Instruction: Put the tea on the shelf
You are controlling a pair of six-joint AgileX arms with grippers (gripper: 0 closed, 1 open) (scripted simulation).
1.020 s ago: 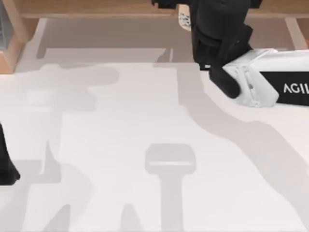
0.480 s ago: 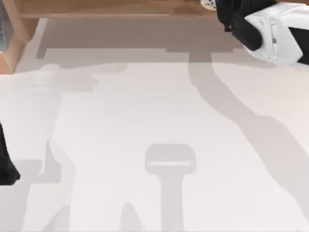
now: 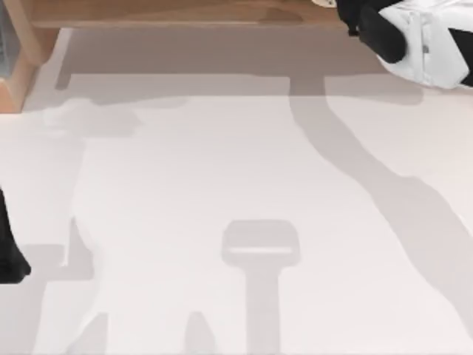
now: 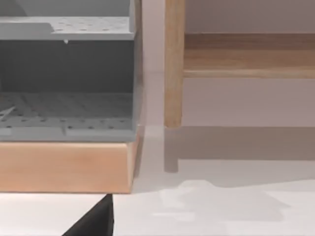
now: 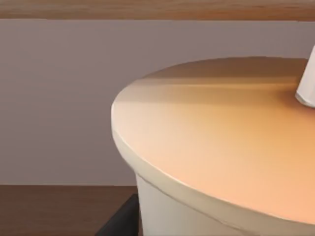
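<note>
The tea shows up close in the right wrist view: its orange lid, pale cup wall and white straw. My right gripper is at the back right of the table, over the shelf, shut on the tea. One dark finger lies against the cup's side. A pale sliver of the tea peeks out beside the gripper at the top view's upper edge. The shelf's long tan board and an upright post appear in the left wrist view.
My left arm is parked at the table's left edge. A grey perforated rack on a wooden base stands at the back left, beside the shelf post. A dark wood surface lies below the cup.
My right arm has carried the tea backwards and to the right, from the shelf's front edge to over the shelf board. The left arm has not moved.
</note>
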